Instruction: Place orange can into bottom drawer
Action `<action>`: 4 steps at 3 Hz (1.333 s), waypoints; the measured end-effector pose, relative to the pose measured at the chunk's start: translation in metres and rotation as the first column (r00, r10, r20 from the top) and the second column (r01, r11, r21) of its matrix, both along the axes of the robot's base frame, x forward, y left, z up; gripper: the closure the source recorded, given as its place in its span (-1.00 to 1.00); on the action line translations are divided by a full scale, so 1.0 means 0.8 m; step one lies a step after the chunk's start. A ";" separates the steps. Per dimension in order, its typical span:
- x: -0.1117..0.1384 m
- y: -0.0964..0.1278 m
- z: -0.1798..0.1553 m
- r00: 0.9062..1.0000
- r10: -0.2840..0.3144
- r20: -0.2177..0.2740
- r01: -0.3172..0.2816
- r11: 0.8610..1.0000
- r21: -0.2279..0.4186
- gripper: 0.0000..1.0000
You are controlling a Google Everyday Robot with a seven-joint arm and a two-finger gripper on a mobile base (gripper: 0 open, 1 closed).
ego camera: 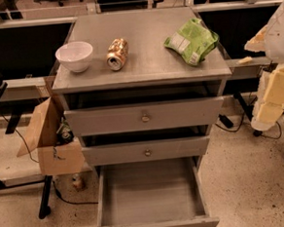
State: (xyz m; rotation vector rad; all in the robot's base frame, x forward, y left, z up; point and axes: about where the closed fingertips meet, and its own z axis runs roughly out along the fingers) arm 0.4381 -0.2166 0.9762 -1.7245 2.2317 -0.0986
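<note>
The orange can (117,53) lies on its side on the grey cabinet top (141,35), silver end toward me, between the white bowl (74,55) and the green snack bag (191,41). The bottom drawer (153,197) is pulled out wide at the foot of the cabinet, and its plain grey inside holds nothing. My arm comes in at the right edge of the view. The gripper (255,41) hangs beside the cabinet top's right edge, right of the green bag and well away from the can. It holds nothing that I can see.
The two upper drawers (144,116) with small round knobs stand slightly ajar. An open cardboard box (48,136) sits left of the cabinet, by a black table leg (45,205). Cables run over the speckled floor. A railing runs behind the cabinet.
</note>
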 end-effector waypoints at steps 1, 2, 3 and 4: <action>0.000 0.000 0.000 1.000 0.000 0.000 0.000 1.000 0.000 -1.00; 0.012 0.011 -0.002 1.000 -0.027 -0.001 0.027 0.999 0.027 -1.00; 0.046 0.053 0.005 0.997 -0.080 -0.003 0.080 0.988 0.129 -1.00; 0.094 0.100 -0.002 0.981 -0.185 -0.062 0.195 0.937 0.289 -1.00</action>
